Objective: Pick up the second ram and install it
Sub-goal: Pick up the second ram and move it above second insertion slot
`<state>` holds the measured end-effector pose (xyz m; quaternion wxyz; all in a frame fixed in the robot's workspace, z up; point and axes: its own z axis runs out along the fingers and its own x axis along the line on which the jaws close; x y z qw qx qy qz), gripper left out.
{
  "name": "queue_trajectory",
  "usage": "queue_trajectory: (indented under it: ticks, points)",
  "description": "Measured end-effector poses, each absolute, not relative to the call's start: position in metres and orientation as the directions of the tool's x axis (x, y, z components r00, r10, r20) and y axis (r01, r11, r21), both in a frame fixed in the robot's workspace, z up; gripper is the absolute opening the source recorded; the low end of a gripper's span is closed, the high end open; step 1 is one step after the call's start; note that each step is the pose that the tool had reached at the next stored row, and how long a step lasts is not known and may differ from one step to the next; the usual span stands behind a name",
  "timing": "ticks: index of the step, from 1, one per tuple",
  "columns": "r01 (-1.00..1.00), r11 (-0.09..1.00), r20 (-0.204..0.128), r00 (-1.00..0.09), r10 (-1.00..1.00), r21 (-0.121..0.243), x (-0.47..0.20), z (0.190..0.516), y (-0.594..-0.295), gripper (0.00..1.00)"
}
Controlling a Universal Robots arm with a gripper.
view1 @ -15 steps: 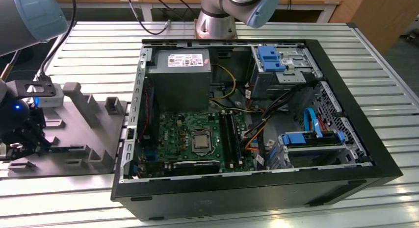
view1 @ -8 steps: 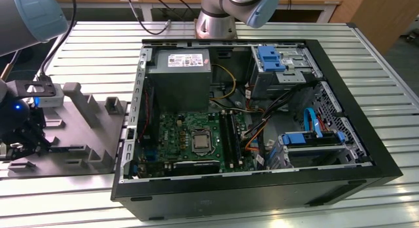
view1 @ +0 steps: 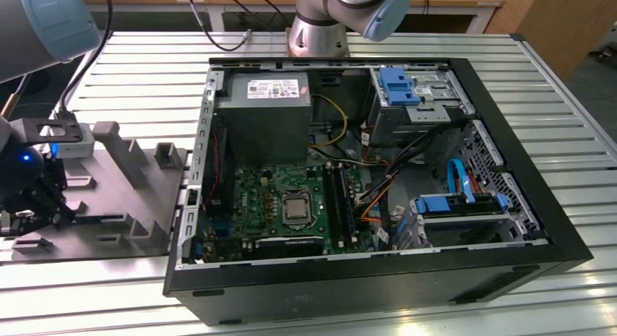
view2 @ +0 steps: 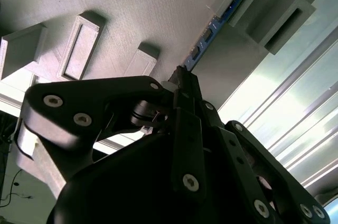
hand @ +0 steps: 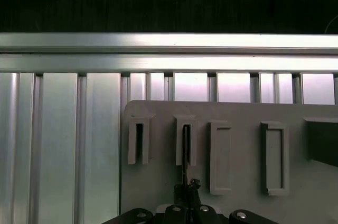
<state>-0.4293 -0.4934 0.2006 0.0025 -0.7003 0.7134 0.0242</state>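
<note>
1. The desk [view1: 540, 69] is a top of pale, ribbed metal slats.
2. A grey slotted holder plate [view1: 144, 206] lies flat on it at the exterior view's left.
3. An open black computer case [view1: 386, 278] lies just beside the plate.

Raised grey holders [view1: 166, 157] flank the gripper [hand: 188, 186] on the fixture plate [view1: 97, 243]; bare slatted table [view1: 144, 83] lies open beyond, while the computer case's wall [view1: 198, 170] and tangled cables [view1: 381, 188] hem the motherboard [view1: 253, 199].

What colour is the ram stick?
The ram stick is blue with dark chips; the second wrist view shows it best.
</note>
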Motion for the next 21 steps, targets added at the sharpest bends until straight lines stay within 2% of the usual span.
queue_trajectory:
  ticks: [21]
  points:
    - [-0.999, 0.036, -0.037, -0.037, -0.999, 0.031, -0.4289, 0.2006, -0.4934, 0.11]
